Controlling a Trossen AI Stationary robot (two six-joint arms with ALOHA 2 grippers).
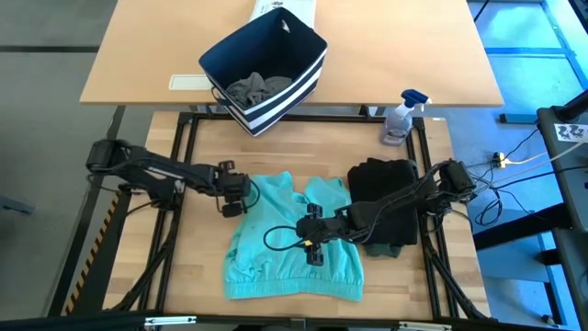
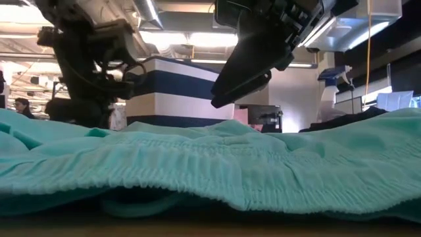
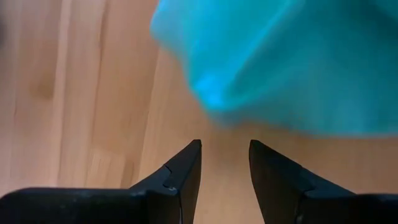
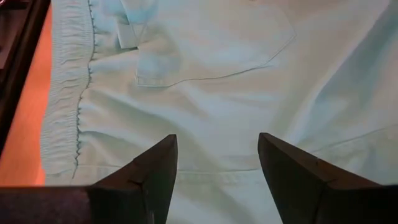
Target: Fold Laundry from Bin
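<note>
Teal shorts (image 1: pixel 294 248) lie spread on the wooden table, their gathered waistband (image 2: pixel 197 164) toward the near edge. My left gripper (image 3: pixel 224 144) is open just above bare table, beside the shorts' far left corner (image 1: pixel 262 188). My right gripper (image 4: pixel 217 138) is open and hovers over the middle of the shorts, clear of the cloth in the low view (image 2: pixel 240 85). A black garment (image 1: pixel 384 207) lies folded at the right. The navy striped bin (image 1: pixel 266 64) stands on the far table with a grey piece (image 1: pixel 257 88) inside.
A spray bottle (image 1: pixel 404 115) stands at the far right of the work table. A white printed box (image 1: pixel 285 11) sits behind the bin. Bare wood shows to the left of the shorts (image 1: pixel 197 257) and along the near edge.
</note>
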